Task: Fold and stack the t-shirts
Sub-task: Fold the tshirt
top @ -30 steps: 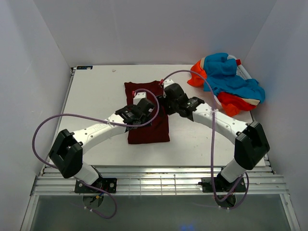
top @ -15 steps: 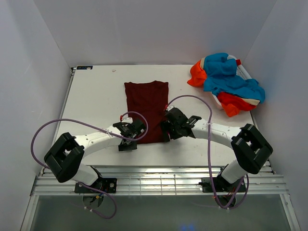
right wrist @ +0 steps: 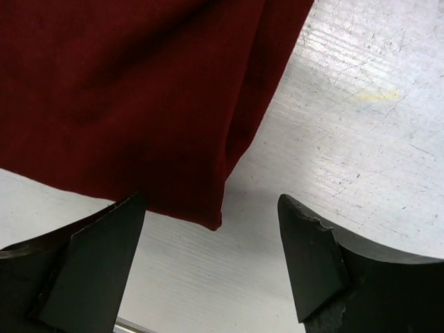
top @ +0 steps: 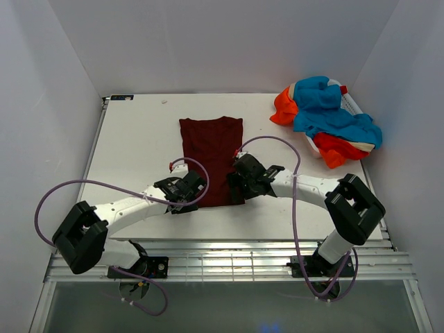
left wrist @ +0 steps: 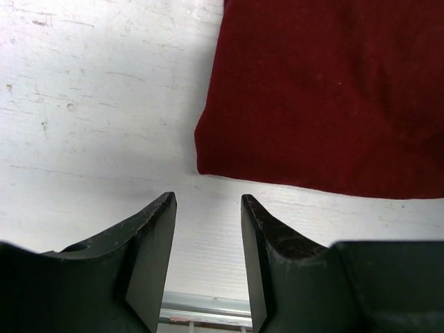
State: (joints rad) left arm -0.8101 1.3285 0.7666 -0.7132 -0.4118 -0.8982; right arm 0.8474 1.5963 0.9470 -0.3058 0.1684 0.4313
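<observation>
Top external view: maroon t-shirt (top: pixel 211 156) flat at mid-counter (top: pixel 135 139); left gripper (left wrist: pixel 208 201) and right gripper (right wrist: pixel 211 200) at its near corners, jaws apart, holding nothing; orange and turquoise t-shirts (top: pixel 326 118) heaped far right.

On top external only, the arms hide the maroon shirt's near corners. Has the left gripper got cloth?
Observer: No. The left wrist view shows the left gripper open and bare. The maroon t-shirt has its corner just beyond the fingertips, with bare table between them.
Operator: And the right side?
Observer: The right wrist view shows the right gripper wide open. The shirt's other near corner lies in the gap between its fingers, not pinched.
</observation>
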